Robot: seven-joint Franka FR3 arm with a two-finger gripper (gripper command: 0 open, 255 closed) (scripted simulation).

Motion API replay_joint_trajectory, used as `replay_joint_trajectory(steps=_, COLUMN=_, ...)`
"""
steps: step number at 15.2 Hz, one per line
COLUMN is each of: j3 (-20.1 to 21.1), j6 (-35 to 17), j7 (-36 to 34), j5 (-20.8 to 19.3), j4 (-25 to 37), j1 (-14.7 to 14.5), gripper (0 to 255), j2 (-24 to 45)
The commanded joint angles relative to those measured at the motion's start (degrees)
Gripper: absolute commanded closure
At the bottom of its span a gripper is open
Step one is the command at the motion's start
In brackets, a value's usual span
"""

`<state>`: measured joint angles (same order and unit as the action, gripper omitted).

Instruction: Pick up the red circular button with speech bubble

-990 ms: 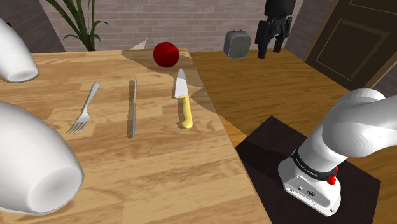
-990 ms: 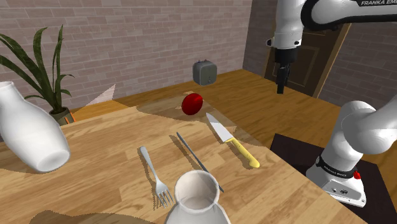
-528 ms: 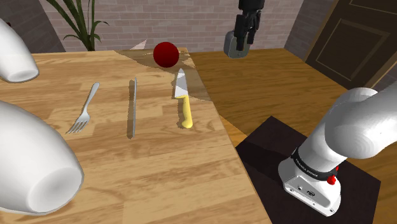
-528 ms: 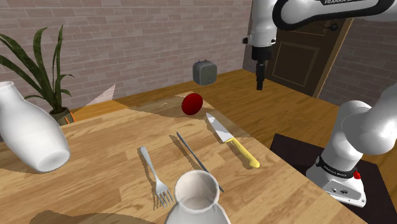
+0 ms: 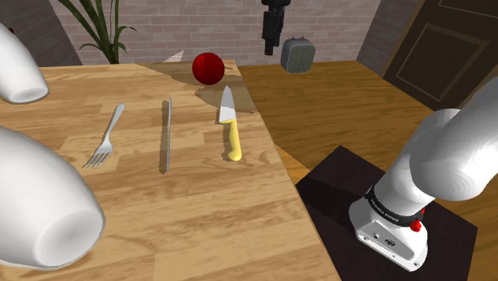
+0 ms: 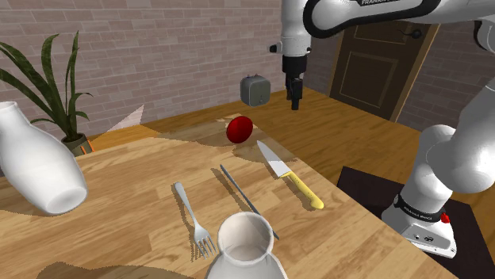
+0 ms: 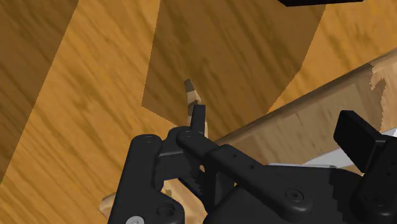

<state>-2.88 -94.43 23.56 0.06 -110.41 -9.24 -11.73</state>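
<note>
The red round button (image 5: 207, 69) lies near the far corner of the wooden table (image 5: 199, 207); in the second exterior view the button (image 6: 239, 128) sits just beyond the knife's tip. My black gripper (image 5: 270, 48) hangs high, to the shoulder view's right of the button and well above it. The second exterior view puts the gripper (image 6: 294, 100) up and to the right of the button. In the wrist view the gripper (image 7: 275, 122) is open and empty, looking down on floor and the table's pale edge (image 7: 299, 124).
A yellow-handled knife (image 5: 229, 121), a thin grey rod (image 5: 167, 132) and a fork (image 5: 104, 136) lie in a row nearer than the button. Large white vases (image 5: 36, 203) (image 5: 16, 70) stand at the shoulder view's left. A grey box (image 5: 298, 54) sits on the floor beyond.
The gripper has swung from near the dark door towards the shoulder view's left, passing the grey box and closing on the button. Nothing on the table has moved.
</note>
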Motion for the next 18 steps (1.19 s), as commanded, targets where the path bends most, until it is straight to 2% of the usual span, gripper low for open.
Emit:
replay_joint_trajectory(steps=1, j3=0.4, j6=-0.3, j7=3.3, j5=0.3, j4=3.8, j1=-1.0, gripper=0, j2=3.3)
replay_joint_trajectory(steps=13, j3=5.0, j6=1.9, j7=20.4, j5=1.1, j4=30.7, j1=-5.7, gripper=0, j2=23.4)
replay_joint_trajectory(steps=14, j3=5.3, j6=2.1, j7=21.0, j5=1.1, j4=31.9, j1=-5.9, gripper=0, j2=24.1)
replay_joint_trajectory(steps=18, j3=5.3, j6=-1.3, j7=21.1, j5=1.1, j4=27.7, j1=-5.8, gripper=0, j2=23.4)
